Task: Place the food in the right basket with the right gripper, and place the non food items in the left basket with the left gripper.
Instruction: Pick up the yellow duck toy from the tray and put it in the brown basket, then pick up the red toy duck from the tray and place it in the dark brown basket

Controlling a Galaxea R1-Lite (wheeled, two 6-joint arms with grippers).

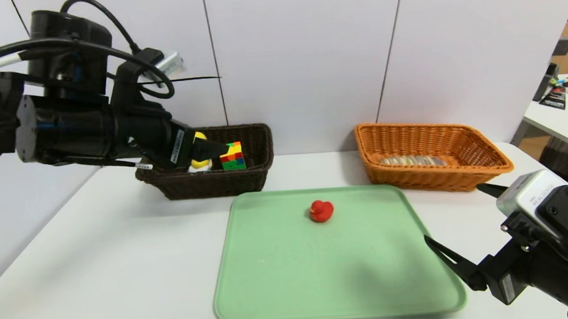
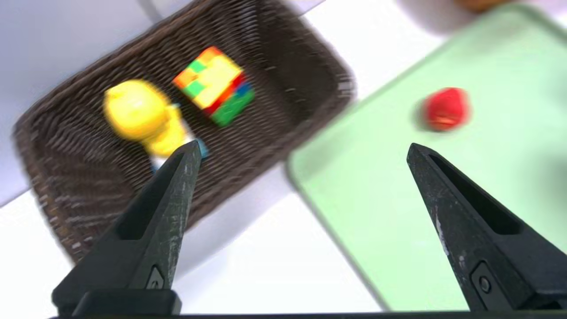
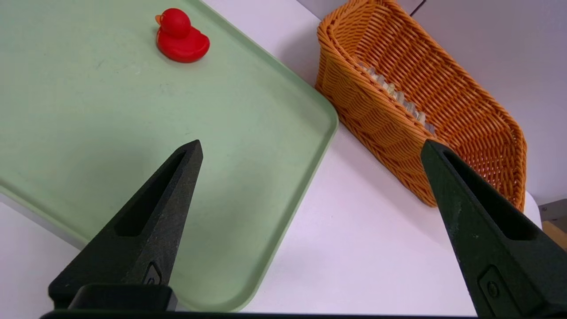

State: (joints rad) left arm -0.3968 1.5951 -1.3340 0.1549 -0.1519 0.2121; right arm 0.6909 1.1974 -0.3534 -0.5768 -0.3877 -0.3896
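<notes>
My left gripper [image 2: 303, 148] is spread wide with nothing in it, near the dark basket [image 1: 215, 183]; the right [image 1: 452, 213] waits, also spread, by the tray's [image 1: 340, 314] right side. The red duck [image 1: 321, 211] sits on the tray. I should centre over it, descend straight and squeeze its small body gently.

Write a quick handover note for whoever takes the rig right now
Left gripper: open, nothing held, over the near side of the dark basket.
Right gripper: open, empty, by the tray's right edge.
Done: loaf in the orange basket; yellow duck toy and cube in the dark one.
Left: red duck, on the tray, goes in the dark basket with the left gripper.
</notes>
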